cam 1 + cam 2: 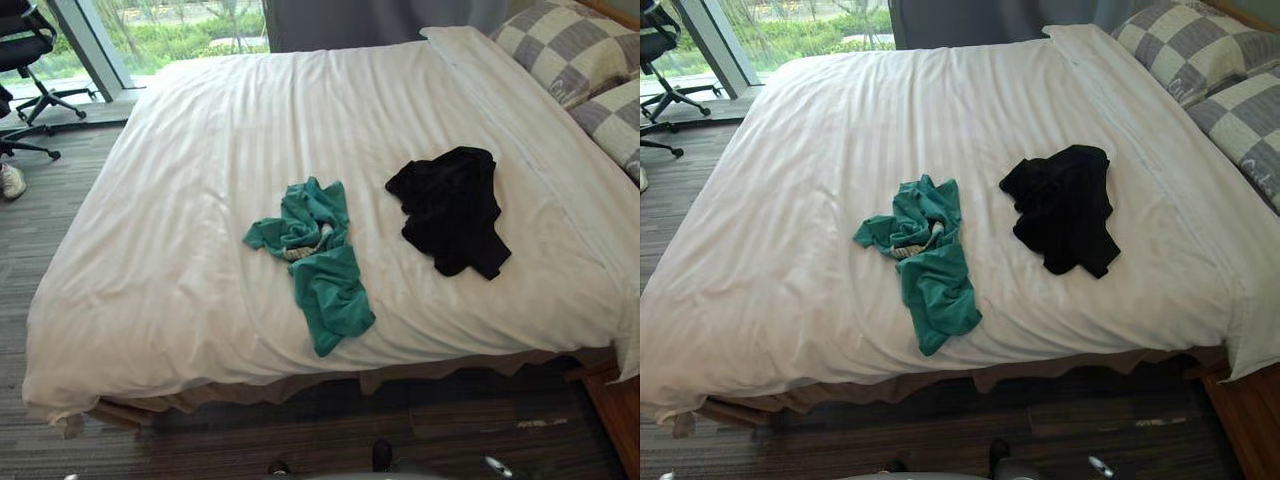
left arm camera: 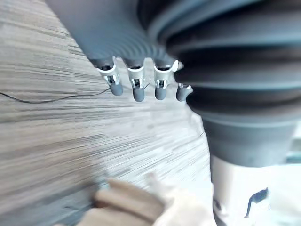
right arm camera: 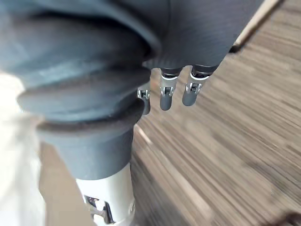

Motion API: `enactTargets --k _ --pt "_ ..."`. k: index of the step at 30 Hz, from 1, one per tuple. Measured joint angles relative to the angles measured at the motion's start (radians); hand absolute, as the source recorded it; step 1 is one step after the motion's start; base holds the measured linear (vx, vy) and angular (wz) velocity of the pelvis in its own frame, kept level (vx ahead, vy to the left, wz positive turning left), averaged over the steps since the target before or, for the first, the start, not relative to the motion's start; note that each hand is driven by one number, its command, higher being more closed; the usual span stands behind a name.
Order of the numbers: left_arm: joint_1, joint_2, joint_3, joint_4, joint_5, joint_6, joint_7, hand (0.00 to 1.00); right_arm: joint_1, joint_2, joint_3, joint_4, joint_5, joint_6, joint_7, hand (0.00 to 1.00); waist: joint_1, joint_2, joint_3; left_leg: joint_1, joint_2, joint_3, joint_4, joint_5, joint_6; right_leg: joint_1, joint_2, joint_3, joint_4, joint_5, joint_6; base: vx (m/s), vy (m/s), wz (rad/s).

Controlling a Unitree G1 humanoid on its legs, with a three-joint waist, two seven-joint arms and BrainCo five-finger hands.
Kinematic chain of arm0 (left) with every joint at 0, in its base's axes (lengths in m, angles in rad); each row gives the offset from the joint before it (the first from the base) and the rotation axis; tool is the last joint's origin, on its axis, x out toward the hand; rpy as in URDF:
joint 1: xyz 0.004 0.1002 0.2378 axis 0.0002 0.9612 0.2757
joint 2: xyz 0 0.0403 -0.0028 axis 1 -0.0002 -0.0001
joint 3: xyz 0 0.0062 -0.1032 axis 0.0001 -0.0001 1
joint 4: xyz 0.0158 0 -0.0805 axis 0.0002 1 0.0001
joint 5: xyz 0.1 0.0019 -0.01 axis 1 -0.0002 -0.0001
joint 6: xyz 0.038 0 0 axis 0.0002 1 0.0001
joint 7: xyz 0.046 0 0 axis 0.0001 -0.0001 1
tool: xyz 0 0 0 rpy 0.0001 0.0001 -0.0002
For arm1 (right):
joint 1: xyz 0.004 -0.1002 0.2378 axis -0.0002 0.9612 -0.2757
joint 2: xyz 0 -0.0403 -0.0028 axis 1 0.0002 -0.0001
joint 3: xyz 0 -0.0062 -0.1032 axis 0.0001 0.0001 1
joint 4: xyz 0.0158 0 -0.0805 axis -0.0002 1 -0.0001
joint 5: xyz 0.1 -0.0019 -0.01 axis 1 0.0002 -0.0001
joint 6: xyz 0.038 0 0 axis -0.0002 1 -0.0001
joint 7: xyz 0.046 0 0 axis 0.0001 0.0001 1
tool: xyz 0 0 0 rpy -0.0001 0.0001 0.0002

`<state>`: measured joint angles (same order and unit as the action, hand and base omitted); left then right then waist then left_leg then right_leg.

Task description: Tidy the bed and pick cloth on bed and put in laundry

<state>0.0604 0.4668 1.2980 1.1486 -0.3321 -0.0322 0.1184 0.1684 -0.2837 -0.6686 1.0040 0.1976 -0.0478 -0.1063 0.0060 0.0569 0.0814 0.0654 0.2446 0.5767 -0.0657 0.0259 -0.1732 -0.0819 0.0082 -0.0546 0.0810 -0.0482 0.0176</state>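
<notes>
Since nobody has picked them up yet, a green cloth (image 1: 315, 260) and a black cloth (image 1: 450, 208) lie crumpled, a little apart, on the white bed (image 1: 180, 200) in the eye views. In the left wrist view, the left hand (image 2: 136, 87) hangs over the floor (image 2: 47, 141), fingers loose and straight, holding nothing. In the right wrist view, the right hand (image 3: 165, 94) hangs just as loose and empty.
</notes>
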Motion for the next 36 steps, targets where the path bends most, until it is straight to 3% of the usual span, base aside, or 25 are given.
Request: enactTargets --k 3,5,9,11,15,16,22,26,36 --pt "-0.02 0.079 -0.007 -0.028 -0.012 -0.018 0.024 0.0 0.006 -0.081 -0.046 -0.162 0.007 -0.022 -0.028 0.0 -0.01 0.011 -0.01 0.0 0.002 -0.004 0.015 0.004 0.002 0.007 0.008 -0.002 -0.014 0.008 -0.008 0.03 -0.053 0.05" --pt "-0.033 0.119 -0.076 -0.099 -0.01 -0.041 0.043 0.0 0.01 -0.132 -0.05 -0.266 -0.005 -0.053 -0.036 0.0 -0.018 0.018 -0.021 -0.002 0.001 -0.016 0.018 0.01 0.008 0.018 0.007 -0.012 -0.013 0.004 -0.01 0.04 -0.013 0.15" --pt "-0.063 0.181 -0.347 -0.47 0.009 -0.144 0.109 0.0 -0.003 -0.148 -0.068 -0.483 -0.023 -0.124 -0.074 0.0 -0.018 0.004 -0.047 -0.001 -0.007 -0.044 0.021 0.022 0.023 0.025 -0.005 -0.038 0.004 -0.009 -0.014 0.08 0.005 0.21" --pt "-0.078 0.2 -0.41 -0.58 0.05 -0.179 0.127 0.0 -0.019 -0.149 -0.067 -0.542 -0.05 -0.147 -0.087 0.0 -0.019 0.003 -0.048 0.0 -0.014 -0.048 0.019 0.022 0.024 0.028 -0.011 -0.04 0.003 -0.01 -0.015 0.06 0.019 0.07" --pt "-0.123 0.208 -0.555 -0.785 0.163 -0.205 0.147 0.0 -0.048 -0.157 -0.042 -0.658 -0.095 -0.167 -0.107 0.0 -0.024 0.019 -0.06 0.007 -0.026 -0.047 0.0 0.024 0.026 0.032 -0.019 -0.04 -0.008 -0.01 -0.015 0.04 0.018 0.02" --pt "-0.133 0.215 -0.599 -0.813 0.195 -0.215 0.146 0.0 -0.059 -0.164 -0.021 -0.686 -0.115 -0.174 -0.108 0.0 -0.038 0.025 -0.064 0.015 -0.028 -0.047 -0.007 0.026 0.028 0.042 -0.019 -0.043 -0.016 -0.009 -0.015 0.04 0.009 0.02" --pt "-0.182 0.255 -0.77 -0.828 0.322 -0.211 0.139 0.0 -0.087 -0.217 0.058 -0.754 -0.172 -0.182 -0.109 0.0 -0.075 0.046 -0.078 0.03 -0.034 -0.022 -0.025 0.026 0.028 0.043 -0.018 -0.028 -0.023 -0.007 -0.011 0.01 -0.002 -0.08" --pt "-0.2 0.252 -0.9 -0.828 0.439 -0.188 0.092 0.0 -0.109 -0.222 0.097 -0.765 -0.211 -0.184 -0.11 0.0 -0.095 0.048 -0.078 0.02 -0.037 -0.019 -0.025 0.026 0.029 0.042 -0.02 -0.019 -0.052 0.011 0.0 -0.01 -0.006 -0.06" --pt "-0.25 0.073 -1.039 -0.901 0.527 -0.138 0.012 0.0 -0.141 -0.186 0.129 -0.914 -0.247 -0.184 -0.115 0.0 -0.13 0.088 -0.026 0.018 -0.037 0.001 -0.025 0.026 0.029 0.045 -0.017 -0.001 -0.086 0.04 0.006 -0.02 -0.026 -0.06"
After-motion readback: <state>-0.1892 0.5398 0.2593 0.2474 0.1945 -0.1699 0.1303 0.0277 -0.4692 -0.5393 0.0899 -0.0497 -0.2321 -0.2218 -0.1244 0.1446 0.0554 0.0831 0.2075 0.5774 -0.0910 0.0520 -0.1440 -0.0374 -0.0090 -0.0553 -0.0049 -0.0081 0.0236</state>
